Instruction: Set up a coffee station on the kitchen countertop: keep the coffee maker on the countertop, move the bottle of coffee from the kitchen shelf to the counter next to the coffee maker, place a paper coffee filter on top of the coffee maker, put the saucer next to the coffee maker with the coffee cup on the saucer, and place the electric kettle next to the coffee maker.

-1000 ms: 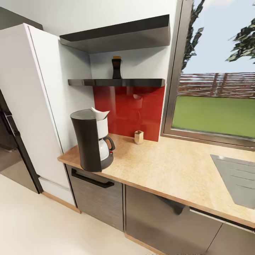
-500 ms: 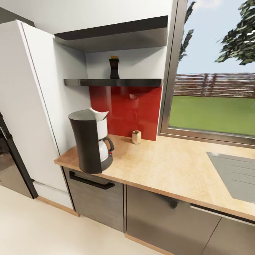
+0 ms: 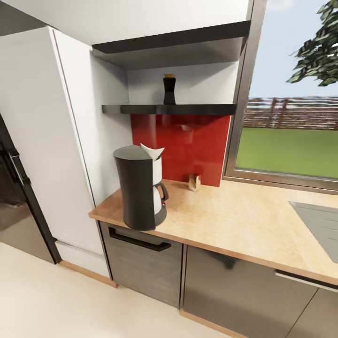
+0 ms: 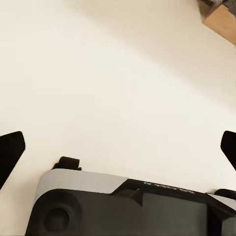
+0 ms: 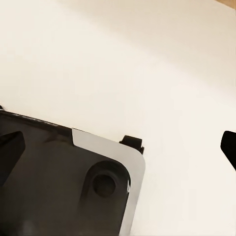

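On the kitchen shelf (image 3: 169,109), bottle of coffee (image 3: 169,89); left gripper (image 4: 118,147), right gripper (image 5: 118,147) spread wide above floor (image 4: 118,73).

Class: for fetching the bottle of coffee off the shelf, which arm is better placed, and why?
Probably the right. The bottle of coffee stands near mid-view, but the white cabinet and the coffee maker crowd the left arm's likely path.
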